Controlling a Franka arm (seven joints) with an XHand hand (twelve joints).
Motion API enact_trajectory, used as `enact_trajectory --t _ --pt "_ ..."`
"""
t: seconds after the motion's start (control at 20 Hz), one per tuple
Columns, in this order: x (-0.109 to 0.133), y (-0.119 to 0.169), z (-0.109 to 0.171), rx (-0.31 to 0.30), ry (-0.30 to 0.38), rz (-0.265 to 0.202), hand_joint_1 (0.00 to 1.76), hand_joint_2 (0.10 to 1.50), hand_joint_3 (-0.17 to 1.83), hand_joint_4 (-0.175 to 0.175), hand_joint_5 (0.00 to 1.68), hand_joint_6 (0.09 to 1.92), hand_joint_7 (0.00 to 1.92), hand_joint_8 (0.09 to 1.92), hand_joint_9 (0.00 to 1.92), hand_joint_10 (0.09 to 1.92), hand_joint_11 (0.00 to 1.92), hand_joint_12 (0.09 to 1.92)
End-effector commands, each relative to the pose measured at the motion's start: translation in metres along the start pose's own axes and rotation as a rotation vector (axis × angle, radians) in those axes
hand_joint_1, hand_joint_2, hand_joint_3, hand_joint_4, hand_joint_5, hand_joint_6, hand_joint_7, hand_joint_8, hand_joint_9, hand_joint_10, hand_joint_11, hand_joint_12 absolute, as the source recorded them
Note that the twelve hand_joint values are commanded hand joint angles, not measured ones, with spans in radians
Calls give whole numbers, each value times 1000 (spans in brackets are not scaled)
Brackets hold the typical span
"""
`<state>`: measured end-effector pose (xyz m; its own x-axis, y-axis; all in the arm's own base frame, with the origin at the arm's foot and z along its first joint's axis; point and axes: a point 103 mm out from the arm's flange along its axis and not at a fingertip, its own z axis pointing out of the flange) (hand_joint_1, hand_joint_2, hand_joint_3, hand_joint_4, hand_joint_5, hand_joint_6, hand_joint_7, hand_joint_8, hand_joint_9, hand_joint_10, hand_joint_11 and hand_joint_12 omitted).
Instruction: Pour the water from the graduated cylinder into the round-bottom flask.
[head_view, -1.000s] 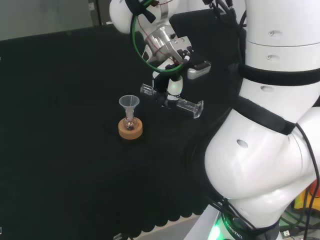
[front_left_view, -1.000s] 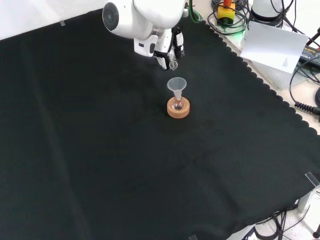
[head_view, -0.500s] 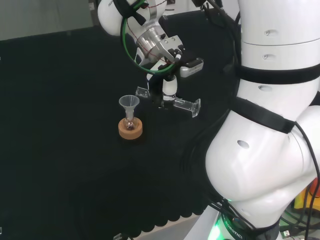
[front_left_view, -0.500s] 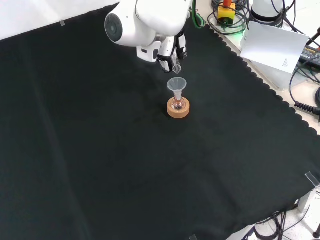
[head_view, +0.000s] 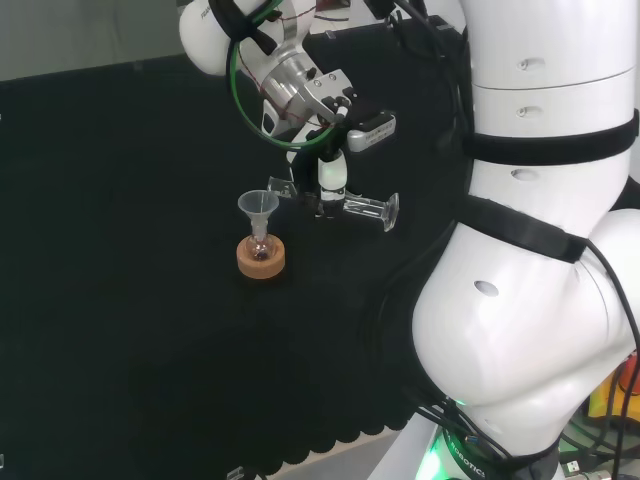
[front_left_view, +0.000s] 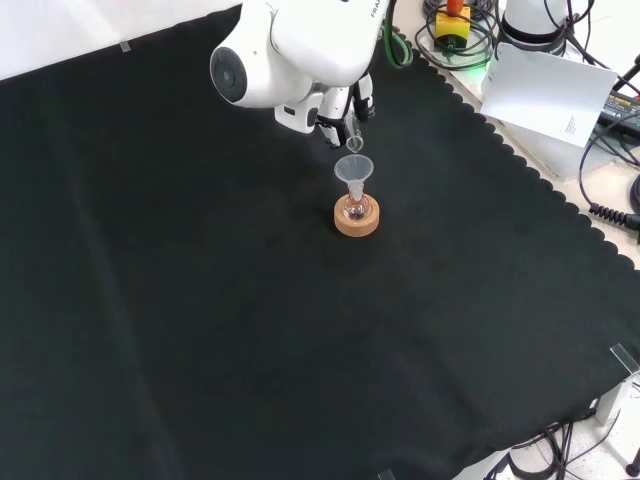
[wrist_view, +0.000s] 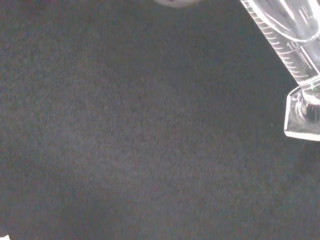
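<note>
While the white arm (head_view: 540, 300) towers to the right in the head view, the black cloth (front_left_view: 200, 330) spreads under everything. Beneath the arm's end, the hand (head_view: 330, 185) has its fingers curled round the middle of the graduated cylinder (head_view: 345, 206), which lies nearly level in the air. In that view the cylinder's foot sticks out to the hand's right and its mouth to the hand's left, close above and just beside the funnel (head_view: 258, 206). The wrist view catches the cylinder's (wrist_view: 295, 45) marked tube and flat foot close against the palm side.

Below and to the left of the hand in the head view, the cork ring (head_view: 260, 258) carries the small round-bottom flask (head_view: 260, 245), with the funnel seated in its neck. In the front view the hand (front_left_view: 345, 105) sits just beyond the funnel (front_left_view: 352, 168), the flask (front_left_view: 353, 208) and the ring (front_left_view: 356, 220).

By my judgement the cylinder is light, stiff, smooth and breakable, so it may slip or turn in the fingers. The mid-tube hold looks right: it balances foot against mouth. The flask is small and top-heavy with the funnel, so a nudge from the cylinder's lip could tip it.
</note>
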<state>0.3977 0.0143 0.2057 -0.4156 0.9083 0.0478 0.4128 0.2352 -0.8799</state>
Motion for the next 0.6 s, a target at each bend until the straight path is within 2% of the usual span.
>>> enact_trajectory --t 0.05,0.6 --pt "3 -1 -4 45 -12 28 1267 1097 -1 -175 1001 954 1042 942 1472 87 1210 797" --pt "8 -5 -11 95 -30 65 1267 1096 -1 -175 1003 952 1044 939 1475 87 1213 794"
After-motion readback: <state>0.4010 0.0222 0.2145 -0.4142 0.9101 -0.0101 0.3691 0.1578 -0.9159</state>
